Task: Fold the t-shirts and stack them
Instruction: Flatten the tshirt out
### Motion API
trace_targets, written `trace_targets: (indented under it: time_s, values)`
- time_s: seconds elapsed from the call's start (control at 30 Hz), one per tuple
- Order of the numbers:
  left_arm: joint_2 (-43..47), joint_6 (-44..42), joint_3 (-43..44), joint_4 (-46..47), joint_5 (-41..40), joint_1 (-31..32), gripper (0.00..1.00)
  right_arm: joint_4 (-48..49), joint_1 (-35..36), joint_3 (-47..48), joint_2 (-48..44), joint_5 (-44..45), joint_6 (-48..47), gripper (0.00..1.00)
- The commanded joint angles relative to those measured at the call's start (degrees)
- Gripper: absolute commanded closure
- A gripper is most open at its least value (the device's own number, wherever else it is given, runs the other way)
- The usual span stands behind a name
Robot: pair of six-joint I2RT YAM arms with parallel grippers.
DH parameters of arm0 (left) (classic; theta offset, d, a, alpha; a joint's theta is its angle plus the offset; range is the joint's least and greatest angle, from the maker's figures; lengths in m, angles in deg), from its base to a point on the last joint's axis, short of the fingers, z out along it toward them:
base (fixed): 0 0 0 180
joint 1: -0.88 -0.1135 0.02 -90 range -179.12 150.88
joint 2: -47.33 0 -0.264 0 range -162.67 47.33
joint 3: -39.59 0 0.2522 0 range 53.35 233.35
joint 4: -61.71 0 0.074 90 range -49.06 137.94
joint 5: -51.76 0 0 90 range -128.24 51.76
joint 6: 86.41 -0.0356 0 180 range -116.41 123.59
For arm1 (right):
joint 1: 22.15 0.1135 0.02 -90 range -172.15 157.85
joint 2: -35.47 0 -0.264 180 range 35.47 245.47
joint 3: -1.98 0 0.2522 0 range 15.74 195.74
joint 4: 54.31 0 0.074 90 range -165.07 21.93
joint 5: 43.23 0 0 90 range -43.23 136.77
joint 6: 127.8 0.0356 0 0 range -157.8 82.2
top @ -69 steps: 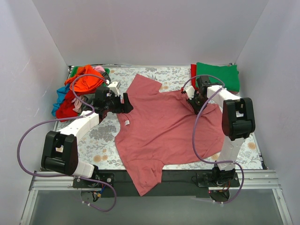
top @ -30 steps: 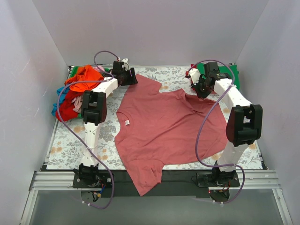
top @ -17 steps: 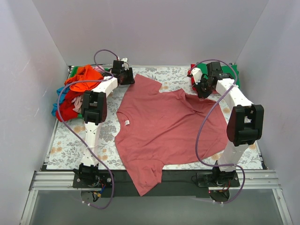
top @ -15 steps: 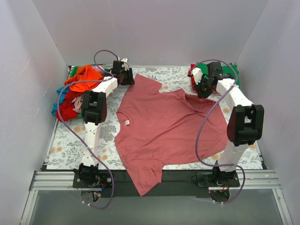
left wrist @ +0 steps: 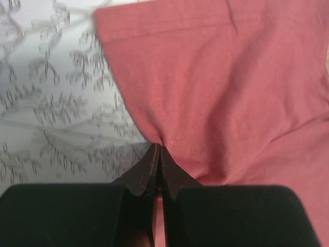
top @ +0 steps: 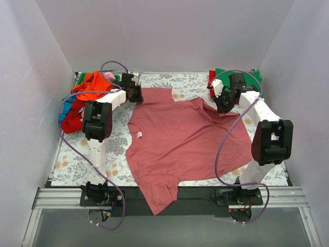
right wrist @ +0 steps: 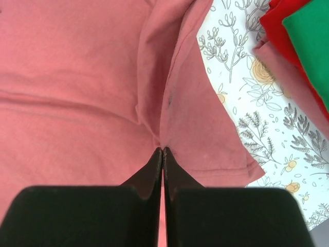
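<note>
A large dusty-rose t-shirt (top: pixel 180 136) lies spread on the floral table covering (top: pixel 115 149), one sleeve hanging over the near edge. My left gripper (top: pixel 134 94) is shut on the edge of its far-left sleeve (left wrist: pixel 216 87), and the fabric puckers at my left gripper's tips (left wrist: pixel 158 147). At the far right my right gripper (top: pixel 224 104) is shut on the hem, which bunches into a fold at my right gripper's tips (right wrist: pixel 162 150). A heap of loose t-shirts (top: pixel 85 98) in orange, red and blue sits at the far left.
Folded green and red t-shirts (top: pixel 241 82) are stacked at the far right corner, close behind the right gripper, and they show again at the top right of the right wrist view as a folded stack (right wrist: pixel 298 36). White walls enclose the table on three sides.
The left gripper has closed on the shirt's left sleeve and dragged it left and nearer, flattening the far edge. The right gripper, still shut, has moved up with the hem.
</note>
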Motion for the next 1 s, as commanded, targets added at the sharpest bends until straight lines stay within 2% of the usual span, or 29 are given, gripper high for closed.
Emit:
trace_targets:
  time_s: [0.0, 0.4, 0.63, 0.73, 0.77, 0.97]
  values:
    - [6.23, -2.19, -5.85, -2.06, -0.3, 0.3, 1.0, 0.59, -0.53, -1.91, -4.01, -1.45, 0.5, 0.99]
    - [18.8, -0.61, -24.91, 3.12, 0.93, 0.3, 1.0, 1.74, -1.06, -7.63, -9.02, -1.72, 0.5, 0.99]
    - [22.58, 0.01, -29.31, 5.41, -0.21, 0.3, 1.0, 2.18, -1.14, -9.03, -9.11, -1.98, 0.59, 0.99]
    - [25.74, 0.62, -31.86, 8.92, -1.88, 0.21, 0.94, 2.26, -1.14, -8.86, -8.84, -1.98, 0.68, 0.99]
    - [26.44, 1.06, -32.05, 9.45, -2.06, 0.12, 0.87, 2.26, -1.06, -8.77, -8.76, -2.07, 0.76, 0.99]
    - [29.35, 1.94, -32.67, 12.18, -2.5, -0.58, 0.71, 2.35, -1.14, -8.68, -8.14, -2.42, 0.85, 0.99]
